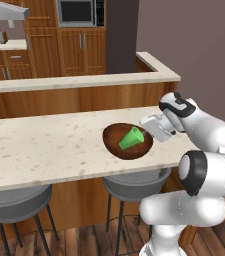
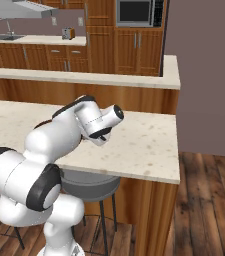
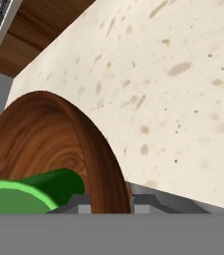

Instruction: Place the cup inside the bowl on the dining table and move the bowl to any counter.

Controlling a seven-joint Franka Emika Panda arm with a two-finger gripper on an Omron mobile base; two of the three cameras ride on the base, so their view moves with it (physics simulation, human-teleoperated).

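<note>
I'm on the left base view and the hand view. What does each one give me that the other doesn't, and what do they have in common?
Left base view alone: the whole bowl near the front edge of the dining table, the cup lying tilted inside it, the gripper at the bowl's right rim, and the stools below.

Hand view alone: close up, one fingertip inside the bowl's wall and the other outside, so the jaws straddle the rim.

Both: the brown bowl, the green cup in it, and the speckled tabletop.
</note>
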